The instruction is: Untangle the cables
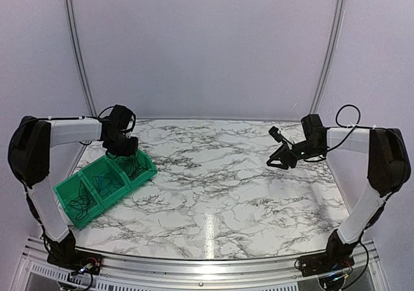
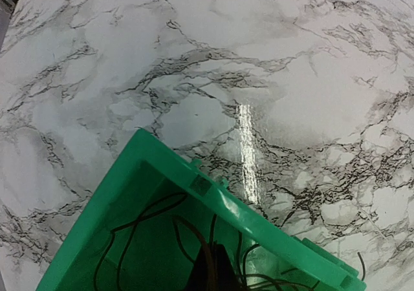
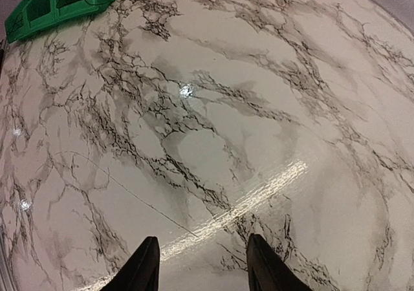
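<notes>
Near edge: a metal rail [image 1: 207, 263] is carrying both arm bases. Beyond it the table [image 1: 220, 194] is presenting a glossy white marble-pattern surface with grey veining, and it is reflecting overhead light as a bright streak near its centre.

On the left part a green bin [image 1: 119, 196] is lying at an angle to the table edge, split into three compartments. The cables [image 1: 82, 204] are lying inside it in loose loops (thin, mostly black).

The left gripper [image 1: 124, 150] is hanging over the bin's farthest compartment. Its wrist view is giving only a dark tip among the strands, but the fingers are together.

The right gripper [image 3: 202, 242] is hovering over bare marble at the far right, its fingers partly open.

Behind the table, pale lilac walls [image 1: 207, 45] are enclosing the bench, with two curved metal tubes [image 1: 76, 45] rising along them.
</notes>
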You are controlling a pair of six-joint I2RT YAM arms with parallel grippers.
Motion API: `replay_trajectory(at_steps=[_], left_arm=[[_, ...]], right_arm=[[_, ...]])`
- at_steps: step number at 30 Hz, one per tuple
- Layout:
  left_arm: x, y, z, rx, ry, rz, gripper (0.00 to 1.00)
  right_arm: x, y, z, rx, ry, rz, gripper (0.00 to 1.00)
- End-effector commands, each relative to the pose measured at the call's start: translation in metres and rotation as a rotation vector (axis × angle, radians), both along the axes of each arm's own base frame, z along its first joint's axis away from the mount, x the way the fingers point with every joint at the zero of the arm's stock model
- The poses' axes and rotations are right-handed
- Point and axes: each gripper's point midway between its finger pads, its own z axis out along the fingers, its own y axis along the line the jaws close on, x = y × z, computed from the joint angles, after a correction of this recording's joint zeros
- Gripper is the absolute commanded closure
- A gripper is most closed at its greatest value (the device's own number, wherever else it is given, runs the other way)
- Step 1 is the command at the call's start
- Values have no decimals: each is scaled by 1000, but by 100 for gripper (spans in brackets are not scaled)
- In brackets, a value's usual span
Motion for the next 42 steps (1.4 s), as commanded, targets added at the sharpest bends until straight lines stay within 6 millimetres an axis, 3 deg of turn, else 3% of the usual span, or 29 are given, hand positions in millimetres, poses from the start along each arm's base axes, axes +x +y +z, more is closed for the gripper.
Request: replay_trajectory(at_steps=[1,5,8,11,17,21,24,28,32,37,42], left_arm=[[1,-7,-18,-72,90,-7,100],[1,-6,-23,-114,137,6,100],[0,-5,-10,-123,120,11,76],[-2,1,8,-113,77,34,63],[-11,10,49,-114,0,59,52],[-28,-6,67,-188,-21,13,48],[-49,-29,71,-226,-9,-69,45],[-82,-46,59,-169,26,-173,41],[-101,-43,30,-60,95,-220,41],[-105,-38,4,36,159,-243,43],[-98,-33,-5,104,169,-247,48]], right_arm=[[6,4,6,-23,-26,18,53],[6,4,6,-31,-30,16,53],[6,3,6,-34,-30,15,53],[6,4,4,-36,-25,19,53],[5,6,2,-44,-22,26,53],[5,7,-1,-52,-15,30,53],[4,8,-3,-58,-11,33,53],[4,9,-6,-63,-4,39,53],[2,14,-10,-69,4,52,53],[0,19,-13,-77,13,66,53],[0,18,-12,-84,6,64,53]])
